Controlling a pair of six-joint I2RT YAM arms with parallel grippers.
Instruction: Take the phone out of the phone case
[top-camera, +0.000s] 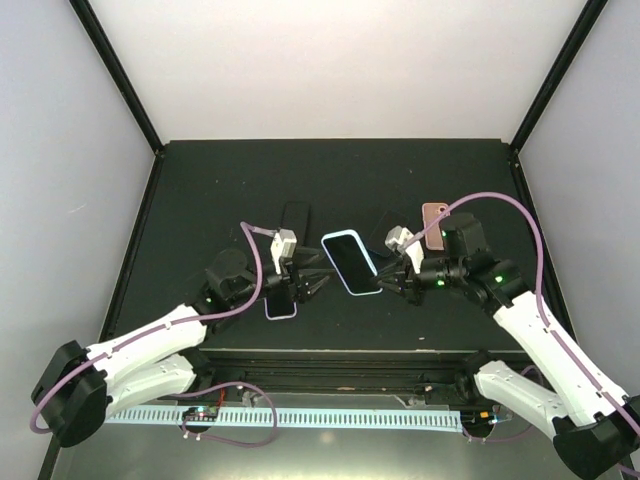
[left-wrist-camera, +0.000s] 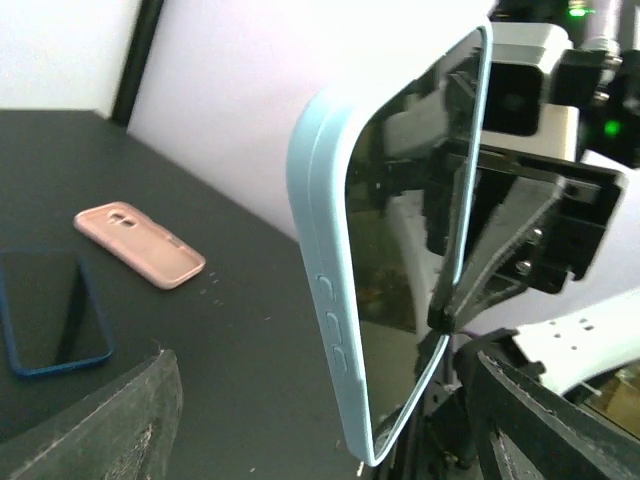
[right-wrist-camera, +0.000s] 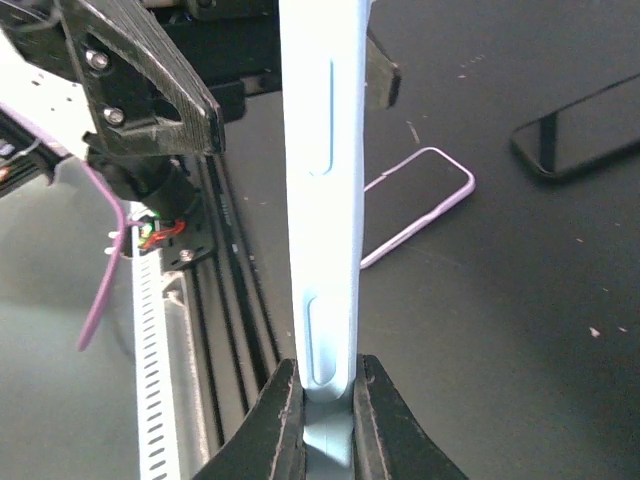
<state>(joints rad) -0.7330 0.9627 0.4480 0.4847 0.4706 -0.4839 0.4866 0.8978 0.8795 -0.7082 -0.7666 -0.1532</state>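
A phone in a light blue case (top-camera: 350, 262) is held up on edge above the table's middle. My right gripper (top-camera: 388, 281) is shut on its right end; in the right wrist view both fingers (right-wrist-camera: 282, 420) clamp the case's edge (right-wrist-camera: 325, 200). My left gripper (top-camera: 316, 281) is open at the phone's left end. In the left wrist view its fingers (left-wrist-camera: 110, 420) stand wide apart, with the case's corner (left-wrist-camera: 330, 300) between them and touching neither. The dark screen (left-wrist-camera: 410, 230) faces right there.
A purple-cased phone (top-camera: 280, 305) lies under the left gripper and also shows in the right wrist view (right-wrist-camera: 420, 205). A black phone (top-camera: 296, 215), a pink case (top-camera: 435, 225) and a dark blue-cased phone (left-wrist-camera: 50, 315) lie further back. The table's front rail (top-camera: 330, 415) is near.
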